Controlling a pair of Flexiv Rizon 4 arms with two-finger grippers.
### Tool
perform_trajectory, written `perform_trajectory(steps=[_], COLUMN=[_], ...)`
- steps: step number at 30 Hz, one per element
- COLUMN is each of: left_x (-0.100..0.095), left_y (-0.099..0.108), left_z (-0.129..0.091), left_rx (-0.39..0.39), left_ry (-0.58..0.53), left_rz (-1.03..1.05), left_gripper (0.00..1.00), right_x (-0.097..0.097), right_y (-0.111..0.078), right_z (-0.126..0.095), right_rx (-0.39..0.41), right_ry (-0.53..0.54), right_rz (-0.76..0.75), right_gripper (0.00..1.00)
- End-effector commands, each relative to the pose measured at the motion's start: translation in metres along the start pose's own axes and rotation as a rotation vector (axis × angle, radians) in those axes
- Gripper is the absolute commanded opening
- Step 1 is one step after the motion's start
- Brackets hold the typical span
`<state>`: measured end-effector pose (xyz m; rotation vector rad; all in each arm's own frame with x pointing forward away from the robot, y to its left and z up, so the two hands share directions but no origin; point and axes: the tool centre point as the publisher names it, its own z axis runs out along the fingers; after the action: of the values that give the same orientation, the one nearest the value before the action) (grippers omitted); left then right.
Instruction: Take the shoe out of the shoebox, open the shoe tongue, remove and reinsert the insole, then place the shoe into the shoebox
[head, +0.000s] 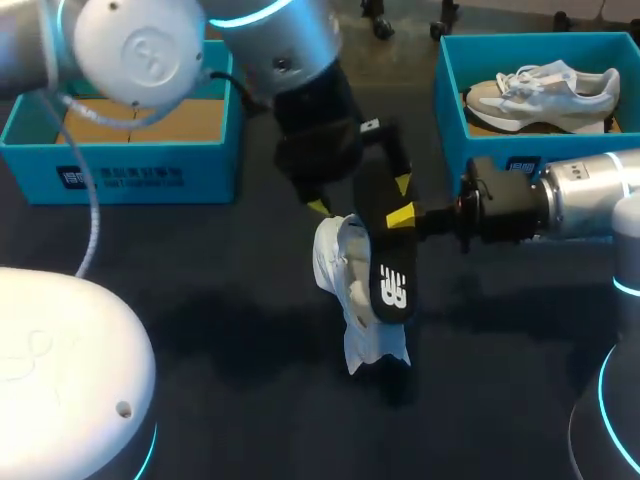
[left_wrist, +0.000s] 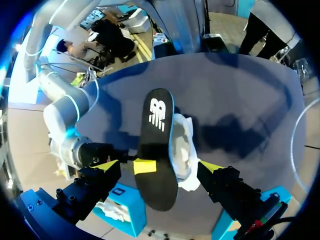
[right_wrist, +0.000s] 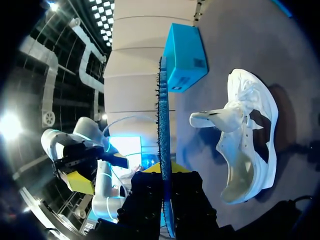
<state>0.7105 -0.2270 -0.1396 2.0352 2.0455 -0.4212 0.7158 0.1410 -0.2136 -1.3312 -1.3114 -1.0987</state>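
The shoe (head: 340, 262) lies on the table (head: 230, 310) near the middle, outside both boxes. It is white. In the right wrist view its opening faces the camera and the tongue (right_wrist: 215, 117) stands out from the opening, away from the upper.

The insole (head: 390, 285) is out of the shoe. It is black with a white logo on the upper face. We hold it in the right gripper (head: 402, 213), whose fingers pinch it from both faces about midway along its length. In the right wrist view the insole stands edge-on between the two yellow tips, and the shoe lies on the table beside it. In the head view the logo end of the insole overlaps the shoe; we cannot tell whether the two touch.

Our left gripper (left_wrist: 159, 166) hangs above the insole and the shoe. Its fingers (left_wrist: 107, 165) are spread wide, one on each side of the insole, and neither touches it.

Our right arm comes in level from the right side. Our left arm comes down from the far left corner.

At the far left of the table stands a blue box (head: 130, 172) with a brown interior. At the far right stands a second blue box (head: 450, 95), which holds a second shoe (head: 545, 90), pale with grey parts
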Motion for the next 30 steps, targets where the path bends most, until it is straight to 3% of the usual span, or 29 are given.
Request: perform_trajectory(steps=[1, 16, 30], left_x=[-0.009, -0.02, -0.026], left_y=[0.005, 0.012, 0.014], left_z=[-0.003, -0.008, -0.01], left_rx=[0.004, 0.031, 0.039], left_ry=[0.103, 0.1, 0.072], left_rz=[0.002, -0.005, 0.018], left_gripper=[1.0, 1.0, 1.0], right_x=[-0.002, -0.009, -0.011], right_y=[0.002, 0.002, 0.005], right_z=[0.003, 0.017, 0.016], right_rx=[0.005, 0.025, 0.02], right_ry=[0.001, 0.026, 0.035], right_rz=[0.001, 0.003, -0.007], right_gripper=[0.0, 0.0, 0.0])
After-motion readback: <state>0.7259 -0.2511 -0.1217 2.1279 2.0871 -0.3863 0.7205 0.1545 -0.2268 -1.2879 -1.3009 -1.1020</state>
